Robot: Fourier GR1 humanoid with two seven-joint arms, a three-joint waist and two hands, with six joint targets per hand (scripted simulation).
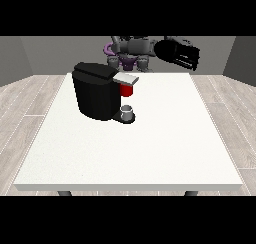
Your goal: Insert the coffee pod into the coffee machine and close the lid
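Note:
A black coffee machine [97, 93] stands on the white table [150, 148] left of the middle. Its silver lid [126, 78] lies flat over the brewing head. Below the lid a red part [127, 90] shows, which may be the coffee pod. A small grey cup [127, 111] sits on the machine's base. The hand at the view's right [179, 54] hangs in the air above the table's far edge, well right of the machine, with straight fingers and nothing in it. No hand shows at the view's left.
The robot's torso [131, 50] stands behind the table's far edge. Grey walls and a wooden floor surround the table.

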